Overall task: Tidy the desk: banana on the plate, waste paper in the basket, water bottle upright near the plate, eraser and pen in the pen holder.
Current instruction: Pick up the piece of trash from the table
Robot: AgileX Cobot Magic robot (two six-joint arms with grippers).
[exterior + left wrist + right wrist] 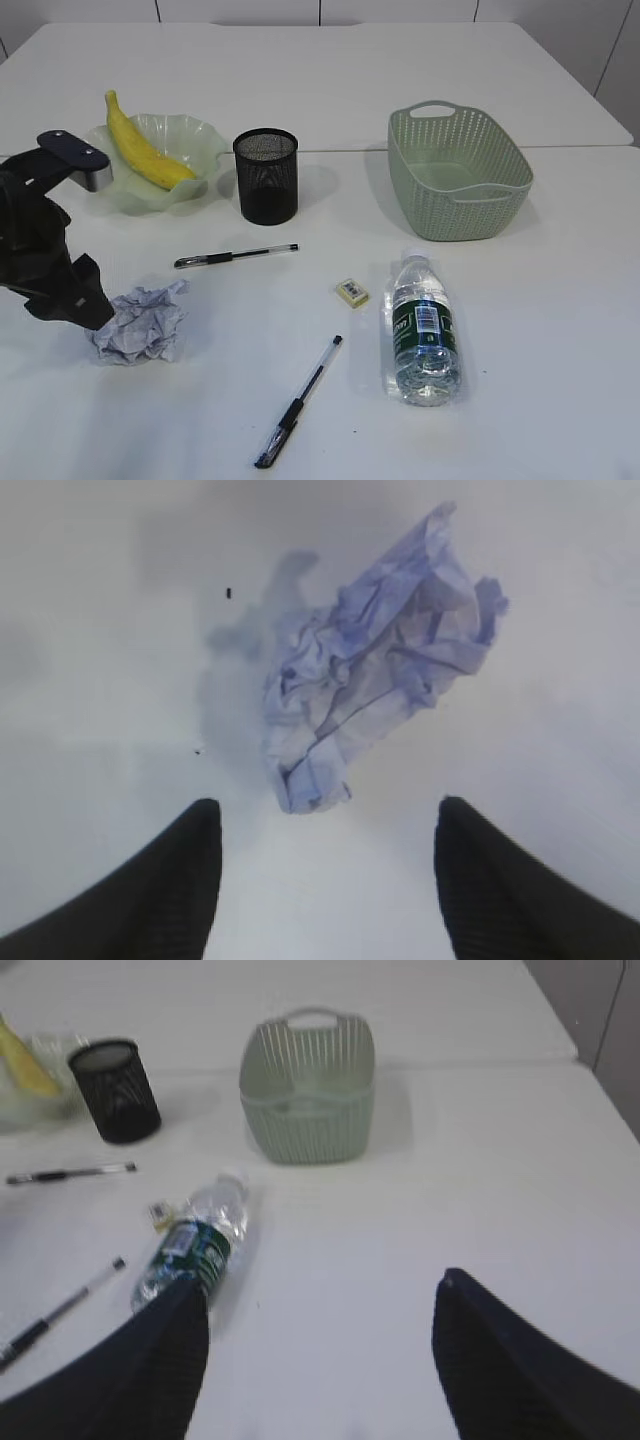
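Desk scene partway through tidying. Banana [145,152] already lies on the plate [205,140] at the rear left, so that item reads as done. Beside the plate stands the pen holder [266,175], a black mesh cup with nothing visible inside from this angle. Basket [458,172] sits empty at the rear right.

Left gripper [325,875] hovers low over the waste paper [142,325], its jaws spread with the crumpled ball lying just ahead of the tips, not between them; nothing is gripped. This pose suits a straight approach so the fingers can straddle the wad before closing.

Right gripper [320,1360] is held back over bare table at the right, jaws spread and empty, presumably parked clear of the left arm's work.

Water bottle [422,330] lies on its side near the front, cap pointing toward the basket, not yet upright. Eraser [352,292] rests just beside its neck. 2 pens lie loose: upper pen [236,256] in front of the holder, lower pen [298,402] near the front edge.
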